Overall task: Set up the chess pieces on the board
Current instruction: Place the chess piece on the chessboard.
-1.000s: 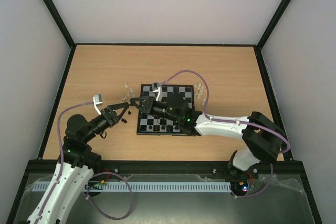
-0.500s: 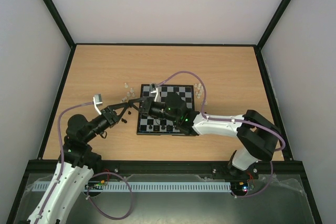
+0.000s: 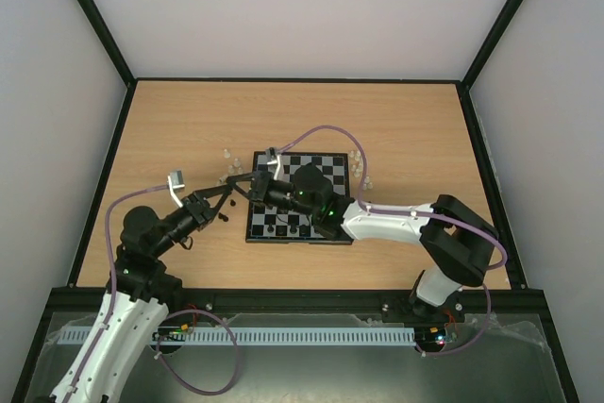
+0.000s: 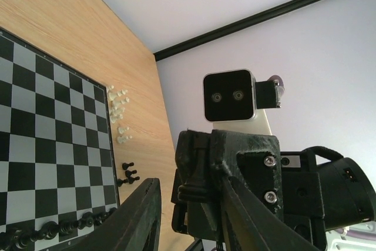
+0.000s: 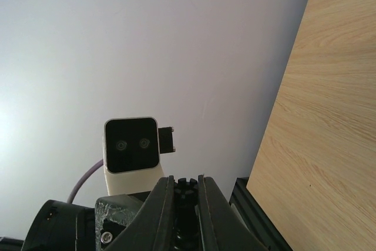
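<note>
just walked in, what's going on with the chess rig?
The right gripper, jaws shut, and the left gripper, jaws partly open, face each other tip to tip at the left edge of the board. Whether a piece is between them can't be seen. Black pieces stand on the near row. Whitish pieces wait on the table.

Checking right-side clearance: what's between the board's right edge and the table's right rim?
Top view: a small cluster of whitish pieces beside the board at its far right corner, then bare table. Nearer the bases, the right arm crosses over that stretch.
</note>
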`<action>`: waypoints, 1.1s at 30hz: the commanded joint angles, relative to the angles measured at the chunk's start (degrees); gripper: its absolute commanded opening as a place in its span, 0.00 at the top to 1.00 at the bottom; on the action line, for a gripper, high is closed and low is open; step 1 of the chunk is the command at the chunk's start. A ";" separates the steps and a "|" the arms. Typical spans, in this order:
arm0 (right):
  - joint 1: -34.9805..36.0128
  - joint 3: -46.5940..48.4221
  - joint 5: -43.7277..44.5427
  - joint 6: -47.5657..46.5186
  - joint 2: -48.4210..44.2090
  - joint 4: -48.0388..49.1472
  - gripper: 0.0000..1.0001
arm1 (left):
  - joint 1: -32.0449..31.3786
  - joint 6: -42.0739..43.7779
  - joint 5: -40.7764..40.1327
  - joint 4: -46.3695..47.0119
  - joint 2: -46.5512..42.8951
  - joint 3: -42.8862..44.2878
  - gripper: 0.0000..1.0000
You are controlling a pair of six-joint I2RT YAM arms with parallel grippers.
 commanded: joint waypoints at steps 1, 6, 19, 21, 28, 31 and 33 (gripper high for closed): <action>0.01 3.05 -0.41 -0.03 1.26 2.14 0.96 | -0.20 0.12 0.06 0.48 -0.78 -1.22 0.71; -0.01 3.21 -1.02 0.62 2.37 3.11 0.96 | -0.16 -0.11 -0.03 1.09 -0.48 -1.70 0.76; 0.64 1.57 -2.68 0.42 2.58 4.04 0.95 | -0.19 -0.08 -0.48 1.74 0.62 -2.46 0.82; 0.63 0.85 -2.99 0.02 2.29 3.79 0.93 | -0.19 0.48 -0.11 1.65 0.67 -2.40 0.82; 0.63 -2.40 -2.39 -2.63 -1.13 0.50 0.77 | -0.21 2.47 1.80 0.71 1.28 -2.42 0.82; 0.61 -3.83 -1.86 -3.73 -2.82 -0.88 0.75 | -0.16 3.05 2.52 0.19 1.05 -2.47 0.82; 0.58 -4.52 -1.61 -4.38 -3.76 -1.85 0.73 | -0.22 3.46 3.09 -0.17 0.94 -2.41 0.82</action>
